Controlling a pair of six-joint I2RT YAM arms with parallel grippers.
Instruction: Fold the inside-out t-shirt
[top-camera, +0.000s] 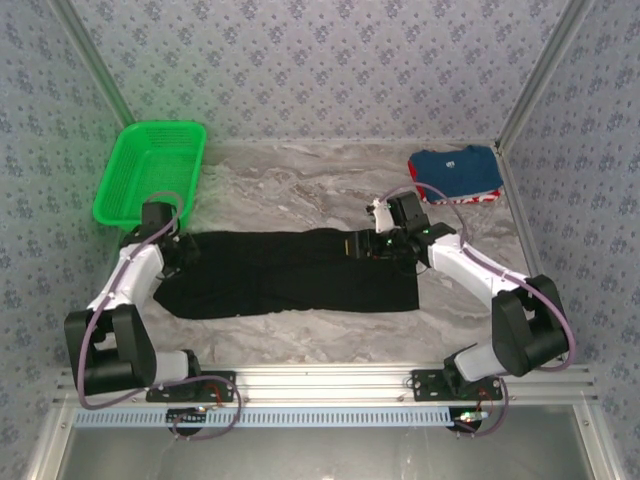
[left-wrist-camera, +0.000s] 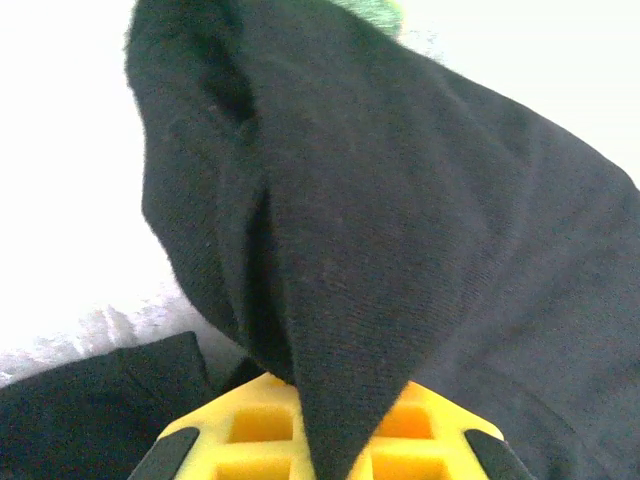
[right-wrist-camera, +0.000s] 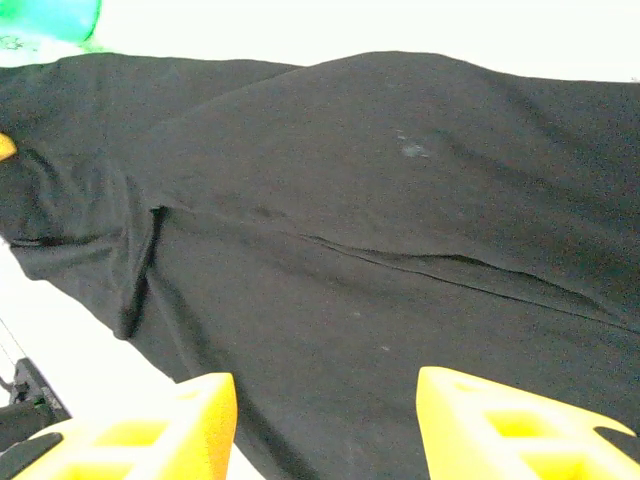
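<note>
Visitor: Where did the inside-out t-shirt (top-camera: 290, 275) lie, as you saw it?

Technician: Flat on the marble bench (top-camera: 300, 180), stretched crosswise between the two arms. Green basket (top-camera: 150, 175) stood just beyond its left end; folded blue shirt (top-camera: 455, 175) sat well apart at the far right.

Visitor: And the fingers?

Technician: Left gripper (top-camera: 178, 250) was at the shirt's left end, its fingers (left-wrist-camera: 445, 440) together on a pinch of black cloth, which rose from them in a peaked fold. Right gripper (top-camera: 377, 243) was over the far edge toward the right end, its fingers (right-wrist-camera: 200, 420) apart with nothing between them. The tips were above the cloth, not touching it.

Visitor: What would have made the step go well?

Technician: By my judgement the fold had barely begun. The right fingers did not need to come down on the edge and close; the left grip alone could make the fold. The left end alone should then lift and travel over toward the right, low over the bench, so the cloth neither twisted nor bunched. A shallow pinch was the likeliest thing to slip.
</note>
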